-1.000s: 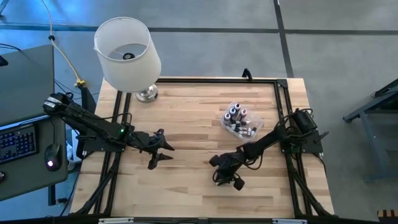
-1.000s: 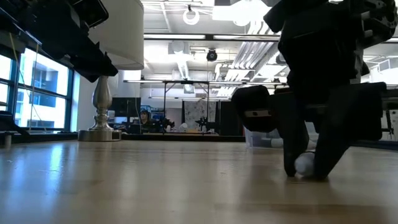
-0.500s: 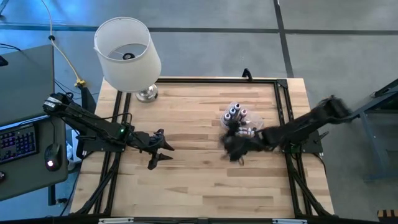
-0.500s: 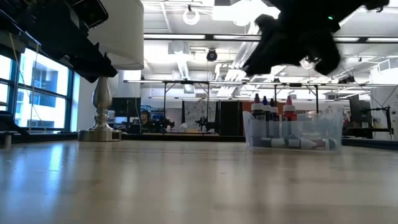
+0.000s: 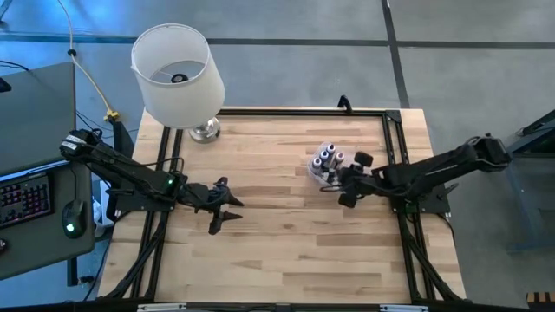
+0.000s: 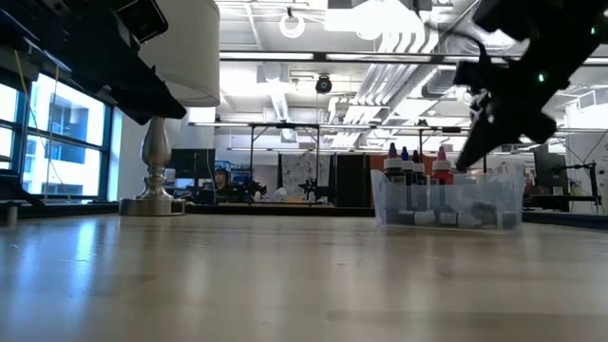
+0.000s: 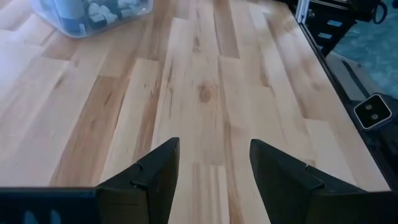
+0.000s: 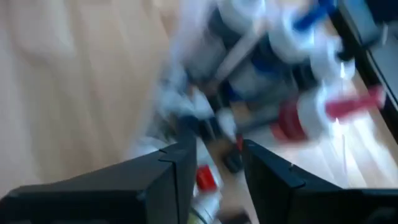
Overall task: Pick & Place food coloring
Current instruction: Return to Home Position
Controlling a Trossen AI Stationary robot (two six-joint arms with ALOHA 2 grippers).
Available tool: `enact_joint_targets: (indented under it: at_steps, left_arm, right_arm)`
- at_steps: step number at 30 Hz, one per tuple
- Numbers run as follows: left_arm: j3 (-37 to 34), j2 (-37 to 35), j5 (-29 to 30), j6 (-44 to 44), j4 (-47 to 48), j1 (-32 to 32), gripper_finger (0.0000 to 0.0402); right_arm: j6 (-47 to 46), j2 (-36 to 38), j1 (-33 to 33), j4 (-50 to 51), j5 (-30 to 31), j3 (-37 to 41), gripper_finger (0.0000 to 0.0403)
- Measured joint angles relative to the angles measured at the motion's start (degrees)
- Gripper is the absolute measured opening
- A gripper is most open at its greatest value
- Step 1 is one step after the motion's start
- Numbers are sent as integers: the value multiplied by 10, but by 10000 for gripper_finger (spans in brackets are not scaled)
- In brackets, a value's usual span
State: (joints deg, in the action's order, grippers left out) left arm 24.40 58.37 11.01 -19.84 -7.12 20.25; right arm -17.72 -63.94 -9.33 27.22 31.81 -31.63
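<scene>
The food coloring bottles [image 5: 328, 159] stand and lie in a clear plastic tub [image 6: 446, 204] at the table's far right; coloured bodies and pointed caps show through its wall. My right gripper [image 5: 349, 180] hangs over the tub's near right rim, slanting down, fingers apart. In the right wrist view a red bottle with a white cap [image 8: 207, 180] shows in the gap, blurred. My left gripper [image 5: 224, 208] waits open above bare wood at the left middle, nothing between its fingers [image 7: 155, 180]. My right gripper stands over the tub with its fingers slanting down from the table's right. The red bottle's side [image 8: 203, 178] shows close beside one finger [image 8: 180, 171], narrower than the gap. The picture is blurred, and I cannot tell whether a finger touches it.
A white-shaded lamp [image 5: 178, 74] stands on its metal base [image 5: 205, 132] at the far left corner. A black frame rail [image 5: 303, 111] runs round the table. Bare wood [image 5: 277, 234] lies between the arms and along the near edge.
My right gripper has risen from the near middle of the table, where it was shut on a whitish bottle lying on the wood. It swung up and toward the far right to the tub, turning its wrist as it went. That spot on the table is bare now.
</scene>
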Motion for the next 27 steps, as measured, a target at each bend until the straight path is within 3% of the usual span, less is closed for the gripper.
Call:
enact_joint_targets:
  at_steps: [5, 9, 17, 23, 27]
  left_arm:
    - [0, 0, 0, -3, 1, 0, 195]
    - [16, -27, 14, -21, 39, 0, 195]
    - [153, -169, 73, -12, 313, 0, 195]
    - [209, -296, 151, 29, 461, 0, 195]
    - [196, -394, 183, 30, 536, 0, 195]
  right_arm:
    - [6, -1, 25, 12, 13, 12, 149]
    - [57, -1, 29, 12, -1, -38, 163]
    - [305, 0, 28, 28, -59, -234, 165]
    - [280, 4, 29, 61, -109, -318, 165]
    - [237, 47, 52, 67, -180, -301, 165]
